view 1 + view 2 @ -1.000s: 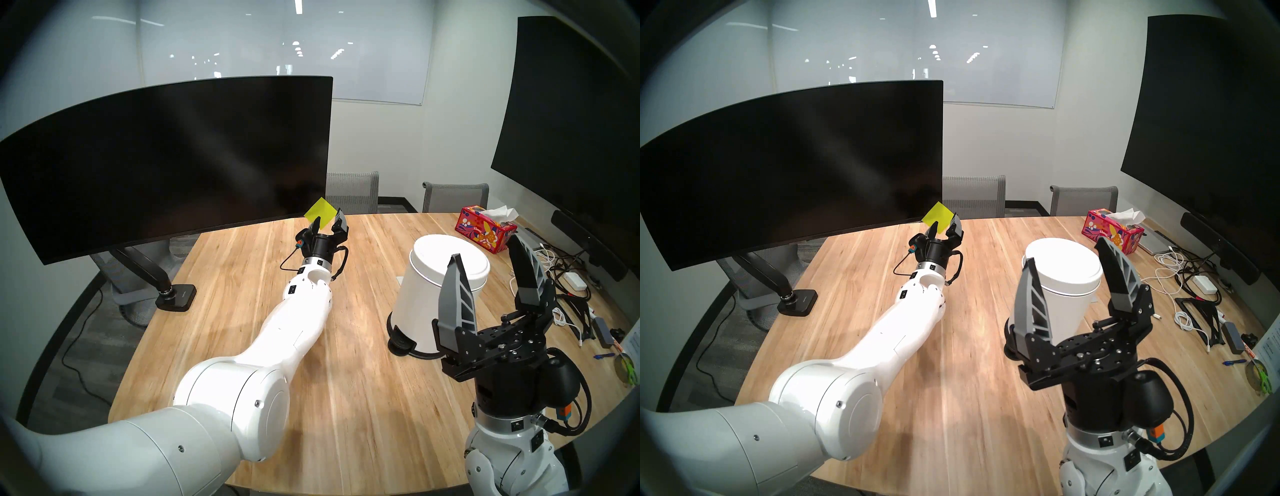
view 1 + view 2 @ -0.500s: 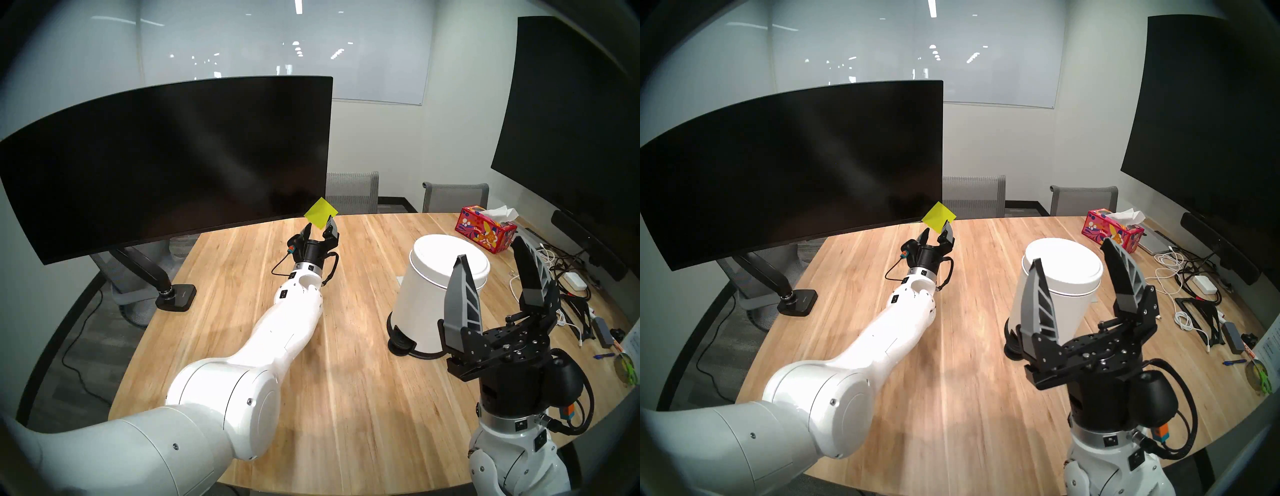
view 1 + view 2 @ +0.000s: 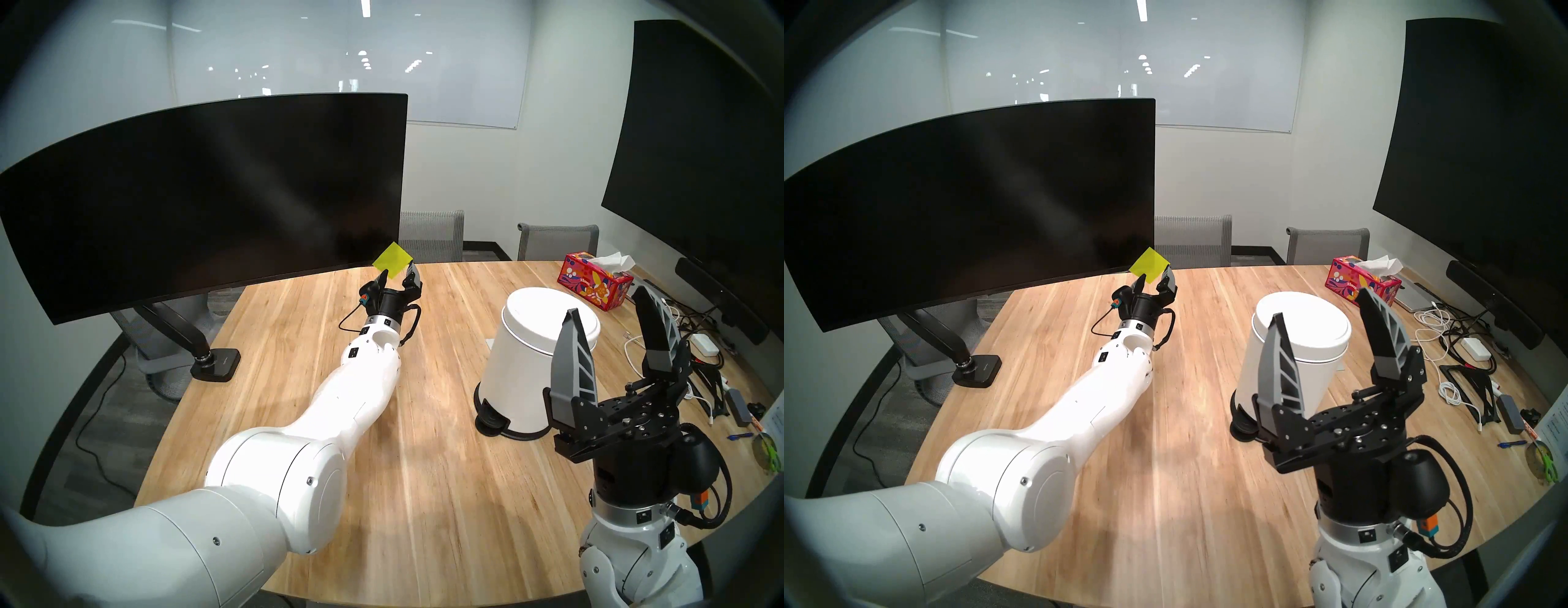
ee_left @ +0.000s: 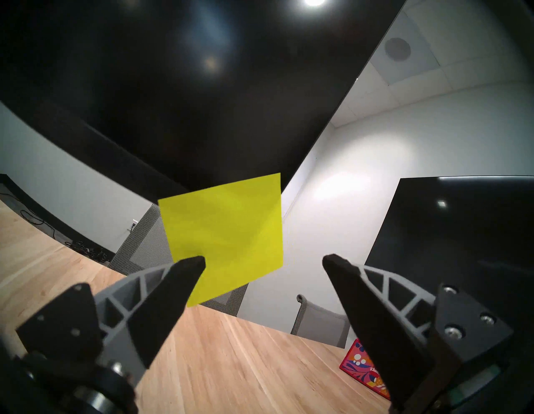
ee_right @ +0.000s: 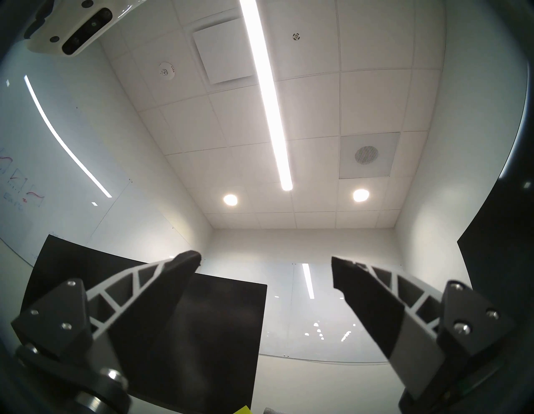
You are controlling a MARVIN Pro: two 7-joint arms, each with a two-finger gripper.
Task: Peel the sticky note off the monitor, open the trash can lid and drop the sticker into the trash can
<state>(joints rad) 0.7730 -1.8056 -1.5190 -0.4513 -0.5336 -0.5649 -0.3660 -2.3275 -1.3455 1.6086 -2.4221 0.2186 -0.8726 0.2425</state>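
Here the small yellow-green paper sticky note (image 3: 393, 266) hangs at the curved black monitor's (image 3: 203, 199) lower right corner between the left gripper's (image 3: 397, 276) spread fingers, while the white cylindrical trash can (image 3: 539, 361) on the wooden table (image 3: 424, 467) stands lid-closed, contents hidden, by the right gripper's (image 3: 611, 316) parted fingers.

From my remote seat I see a small meeting room with pale walls, a frosted glass partition (image 3: 263, 51) and a wall-mounted whiteboard (image 3: 466, 85) behind a rounded light-wood plank worktop (image 3: 424, 467). Two grey mesh office chairs (image 3: 430, 235) stand at the far edge, and grey carpet (image 3: 106, 424) covers the floor to my left. Overhead, a white tiled ceiling (image 5: 318, 101) carries one long strip light (image 5: 267, 95), two round downlights (image 5: 230, 199) and a round speaker grille (image 5: 366, 155).
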